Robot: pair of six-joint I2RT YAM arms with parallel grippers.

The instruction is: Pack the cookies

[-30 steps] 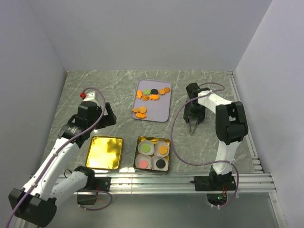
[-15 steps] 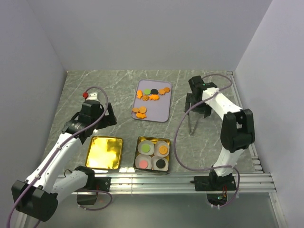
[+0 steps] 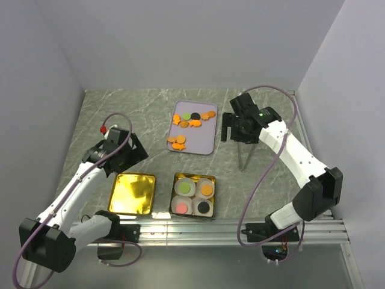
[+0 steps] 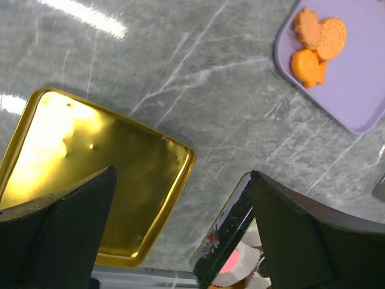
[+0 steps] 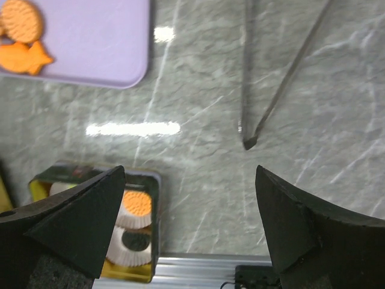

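Nearest, at 6 o'clock, the tin (image 3: 194,175) holds four paper cups (image 3: 174,203) with green, orange, pink and black cookies (image 3: 206,189). Its gold lid (image 3: 132,194) lies at 7. The left gripper (image 4: 181,174) hangs by the lid's far edge, jaws spread, empty. The right gripper (image 5: 189,168), released, hovers over what look like tongs (image 3: 245,158) at 3. At 12, the purple tray (image 3: 201,141) bears more cookies.

Flat little cookies (image 3: 194,120), mostly orange, one green, one black, line the lilac tray's (image 3: 201,139) far end; three orange huddle near-left; four more sit in the near gold tin's (image 3: 194,176) white paper cups (image 5: 118,248).
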